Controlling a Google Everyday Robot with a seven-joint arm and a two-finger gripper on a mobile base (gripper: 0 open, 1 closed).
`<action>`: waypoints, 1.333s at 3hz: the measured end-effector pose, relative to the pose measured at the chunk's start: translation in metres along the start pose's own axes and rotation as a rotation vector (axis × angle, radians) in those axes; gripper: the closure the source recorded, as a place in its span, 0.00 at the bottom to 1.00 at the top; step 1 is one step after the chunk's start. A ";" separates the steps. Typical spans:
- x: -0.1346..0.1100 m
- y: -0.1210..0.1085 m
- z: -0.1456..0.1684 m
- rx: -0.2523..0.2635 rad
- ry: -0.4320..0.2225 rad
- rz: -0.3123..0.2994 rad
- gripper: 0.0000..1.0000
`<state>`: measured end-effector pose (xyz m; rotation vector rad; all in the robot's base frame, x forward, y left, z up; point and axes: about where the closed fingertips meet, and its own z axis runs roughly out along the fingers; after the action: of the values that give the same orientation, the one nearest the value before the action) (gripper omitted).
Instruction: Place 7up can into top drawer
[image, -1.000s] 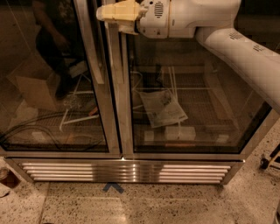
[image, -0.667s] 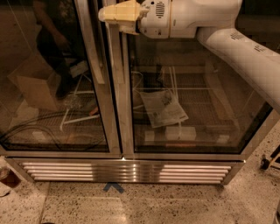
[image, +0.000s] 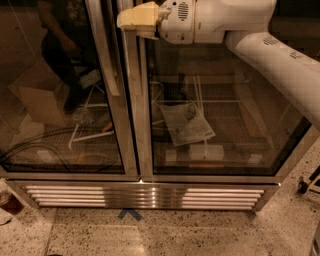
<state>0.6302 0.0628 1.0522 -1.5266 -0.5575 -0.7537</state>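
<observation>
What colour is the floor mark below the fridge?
Blue mark, camera view; gripper at top, before the fridge.

White arm (image: 272, 52) extends from R; hand (image: 129, 20) high, pointing L.

Robot arm (image: 235, 35), single camera view. The end effector (image: 137, 20) is sitting at the top edge of the view, at the arm's leftmost end. It is showing as a cream-yellow, blocky part with flat faces and squared corners, brighter in tone than the rest of the body. Behind it, a rounded white wrist housing (image: 200, 22) is carrying a small grille (image: 181, 10) of short parallel slots on its upper face. A smooth, white, tubular link (image: 282, 70) is widening toward the right edge of the view. Two faint grey markings (image: 270, 41) are showing on its upper surface, too small to read.
</observation>
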 end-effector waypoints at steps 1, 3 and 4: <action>0.000 -0.001 0.000 0.004 0.001 0.001 1.00; 0.001 -0.002 0.000 0.009 0.003 0.002 1.00; 0.002 -0.004 0.000 0.015 0.004 0.005 1.00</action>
<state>0.6282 0.0631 1.0562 -1.5119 -0.5548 -0.7476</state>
